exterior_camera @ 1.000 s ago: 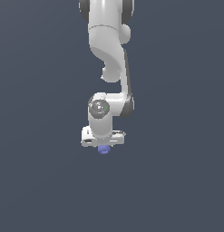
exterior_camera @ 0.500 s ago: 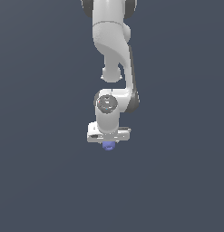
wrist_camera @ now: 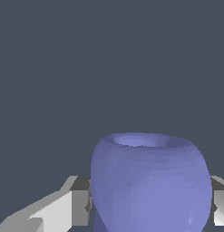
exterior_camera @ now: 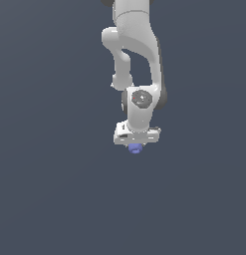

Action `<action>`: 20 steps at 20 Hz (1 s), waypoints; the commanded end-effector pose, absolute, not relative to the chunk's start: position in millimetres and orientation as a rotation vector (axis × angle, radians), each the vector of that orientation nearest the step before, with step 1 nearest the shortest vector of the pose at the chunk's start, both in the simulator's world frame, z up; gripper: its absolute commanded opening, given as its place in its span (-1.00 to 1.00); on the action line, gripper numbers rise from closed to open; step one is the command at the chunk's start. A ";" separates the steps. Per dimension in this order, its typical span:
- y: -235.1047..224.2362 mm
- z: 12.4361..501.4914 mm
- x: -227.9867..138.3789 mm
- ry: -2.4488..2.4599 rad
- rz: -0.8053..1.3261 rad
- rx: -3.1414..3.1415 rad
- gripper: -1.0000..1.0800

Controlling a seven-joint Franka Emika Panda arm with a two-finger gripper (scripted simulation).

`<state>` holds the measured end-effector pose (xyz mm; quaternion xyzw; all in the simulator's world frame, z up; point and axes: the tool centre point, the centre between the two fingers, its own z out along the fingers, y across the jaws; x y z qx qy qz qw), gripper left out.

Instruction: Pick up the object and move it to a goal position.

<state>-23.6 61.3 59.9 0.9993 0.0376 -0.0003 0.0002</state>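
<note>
We see the white arm reach down from the top of the exterior view, ending in the gripper, which points downward. Just under the gripper's white body a small blue-violet object peeks out, sitting between the fingers and touching the gripper from below.

In the wrist view the object fills the lower middle of the picture. It looks like a rounded, slightly lumpy pot shape with a shallow hollow at its far end, and we cannot tell whether anything lies in that hollow. One finger presses against one flank of the object, and the other finger shows as a pale block against the opposite flank. So we read the gripper as pinching the object between its two fingers, with each finger meeting the blue-violet surface.

Around the arm and object both views show only a flat, dark grey-blue background. We cannot tell from it where any bench surface lies, nor whether the object hangs above it or rests on it.
</note>
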 end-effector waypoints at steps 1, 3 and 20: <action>87.9 65.4 -41.5 0.120 0.000 3.139 -1.00; 108.6 69.6 -55.4 0.120 0.000 3.139 -1.00; 239.3 96.0 -137.2 0.120 0.000 3.138 -1.00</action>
